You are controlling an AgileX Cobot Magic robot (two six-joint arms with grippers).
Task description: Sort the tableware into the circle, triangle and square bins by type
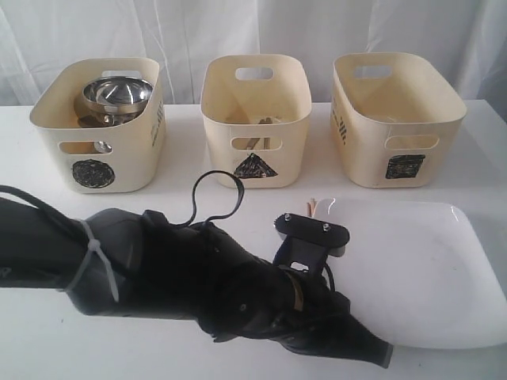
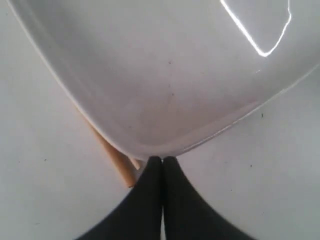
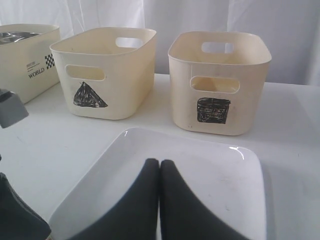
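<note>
A large white square plate [image 1: 412, 269] lies at the front right of the table. My left gripper [image 2: 161, 160] is closed on the plate's [image 2: 170, 75] near corner rim. Wooden chopsticks [image 2: 117, 160] poke out from under that corner, just beside the fingers; their tips [image 1: 317, 207] also show at the plate's left edge. My right gripper [image 3: 160, 162] is shut and empty in front of the plate [image 3: 215, 170]. At the back stand the circle bin [image 1: 103, 150], triangle bin [image 1: 255, 134] and square bin [image 1: 396, 134]. A steel bowl [image 1: 117, 91] sits on top in the circle bin.
The left arm [image 1: 158, 277] lies across the front of the table, and the left gripper is visible in the exterior view. Cutlery [image 1: 252, 144] shows dimly inside the triangle bin [image 3: 107, 75]. The square bin [image 3: 217, 85] stands just behind the plate. A white curtain closes off the back.
</note>
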